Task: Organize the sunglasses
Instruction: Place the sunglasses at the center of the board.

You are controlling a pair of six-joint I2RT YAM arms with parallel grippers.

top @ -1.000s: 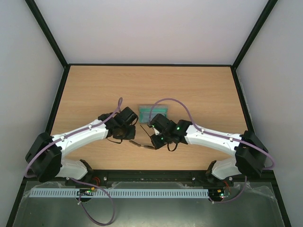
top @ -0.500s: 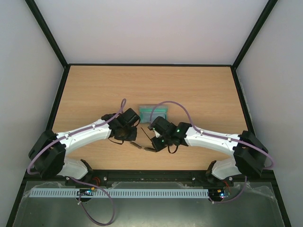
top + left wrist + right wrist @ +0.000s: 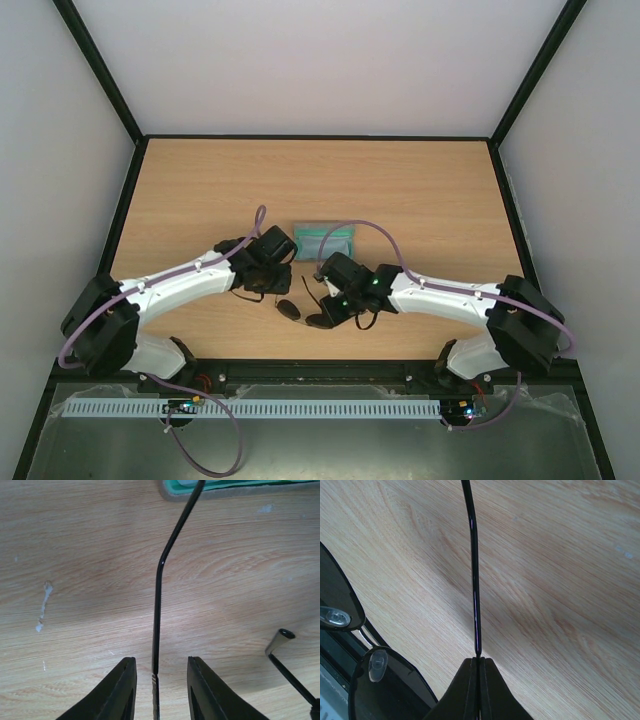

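Pressed together, the right gripper [image 3: 478, 661] pinches one temple arm [image 3: 474, 580] of the sunglasses [image 3: 303, 313], which sit just on the near side of the grey case [image 3: 326, 240]. The left gripper [image 3: 157, 669] is spread astride the other temple [image 3: 159, 590] without touching it. That temple's long axis runs straight ahead towards the case, so the left arm seems placed simply to close.

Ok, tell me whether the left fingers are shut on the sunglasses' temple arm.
No, the left wrist view shows the left fingers apart, a gap either side of the temple arm.
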